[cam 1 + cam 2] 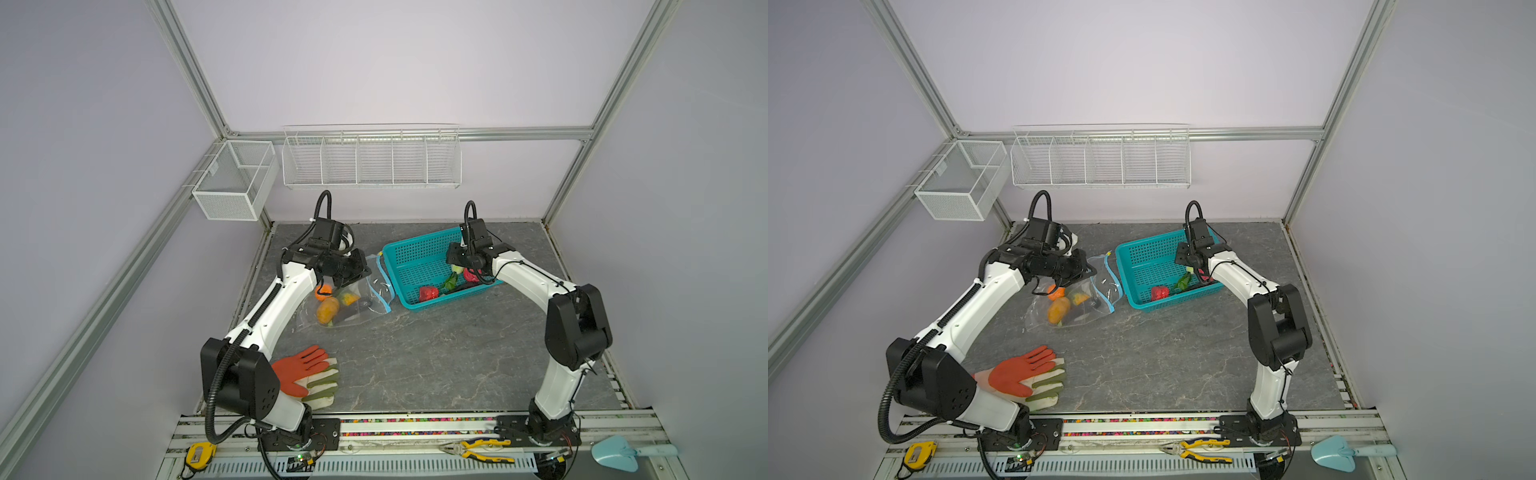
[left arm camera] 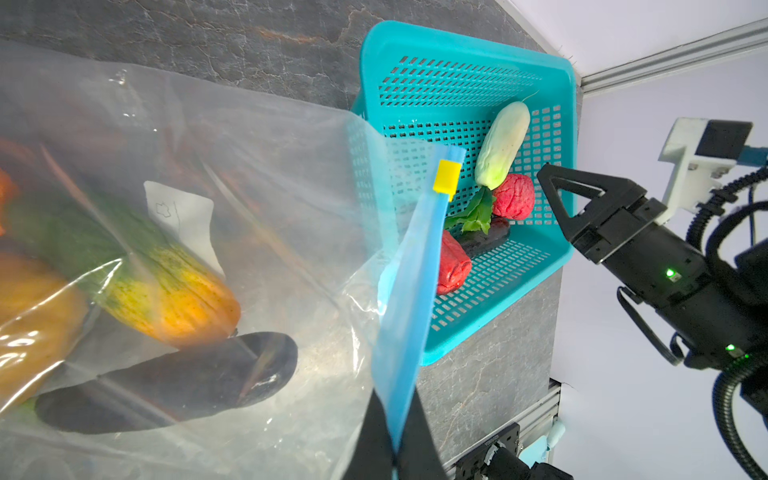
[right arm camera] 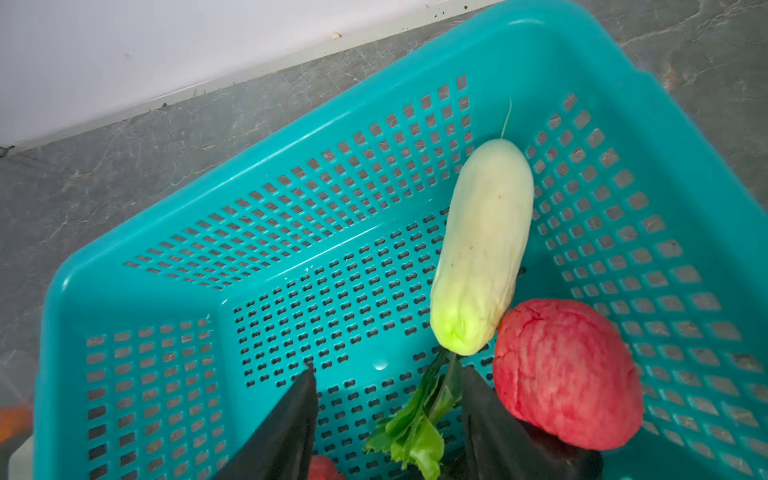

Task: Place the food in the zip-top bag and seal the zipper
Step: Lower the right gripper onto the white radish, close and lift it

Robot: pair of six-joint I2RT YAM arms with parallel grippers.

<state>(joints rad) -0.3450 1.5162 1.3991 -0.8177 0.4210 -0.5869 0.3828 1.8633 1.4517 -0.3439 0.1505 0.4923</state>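
Left claw pressed together on zipper, zip-top bag beside it with squash and eggplant inside | right claw spread above teal basket, radish just ahead, green leaves between the fingers, red food touching the radish beside one finger

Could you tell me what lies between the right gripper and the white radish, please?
Only the white radish's green leaves, seen in the right wrist view.

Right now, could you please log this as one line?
left gripper: shut on zipper | right gripper: open over radish in basket | zip-top bag: part-filled
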